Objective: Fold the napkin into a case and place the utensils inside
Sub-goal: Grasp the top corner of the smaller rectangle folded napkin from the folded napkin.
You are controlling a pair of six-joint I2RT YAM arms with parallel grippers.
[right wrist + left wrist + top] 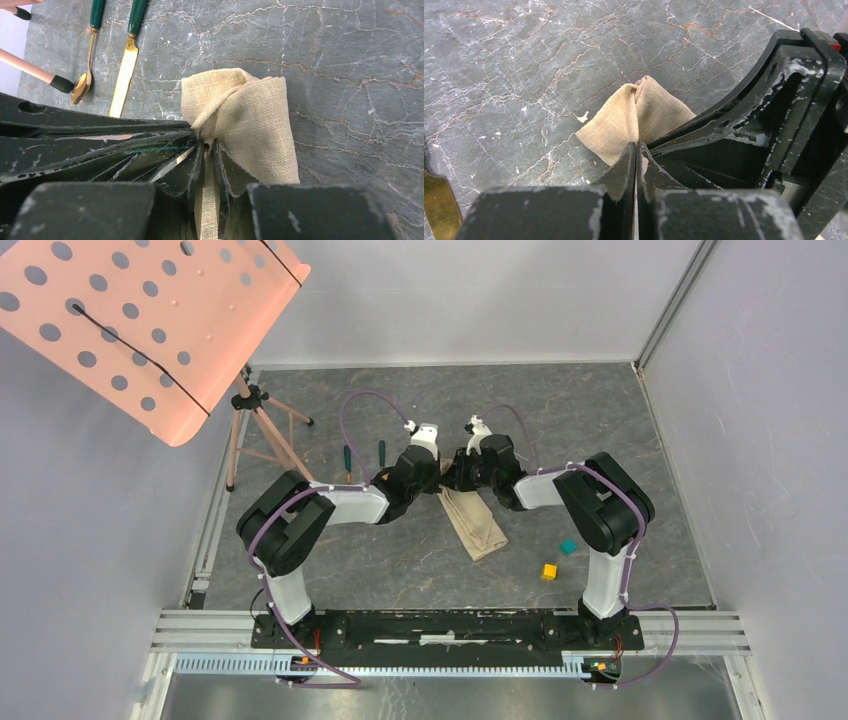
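The beige napkin [478, 527] lies as a folded strip on the table between the arms. Both grippers meet at its far end. My left gripper [443, 489] is shut on a pinched corner of the napkin [624, 120], which bunches up at the fingertips [636, 146]. My right gripper [464, 483] is shut on the napkin [250, 115] too, with cloth showing between its jaws [206, 147]. The gold spoon [86, 75] and gold knife [125, 65], both with teal handles, lie side by side to the left of the napkin, and in the top view [381, 453] too.
A peach perforated music stand [140, 320] on a tripod [255, 430] stands at the back left, one foot [61, 83] beside the spoon. A teal cube [568, 547] and a yellow cube [549, 571] lie right of the napkin. Grey walls enclose the table.
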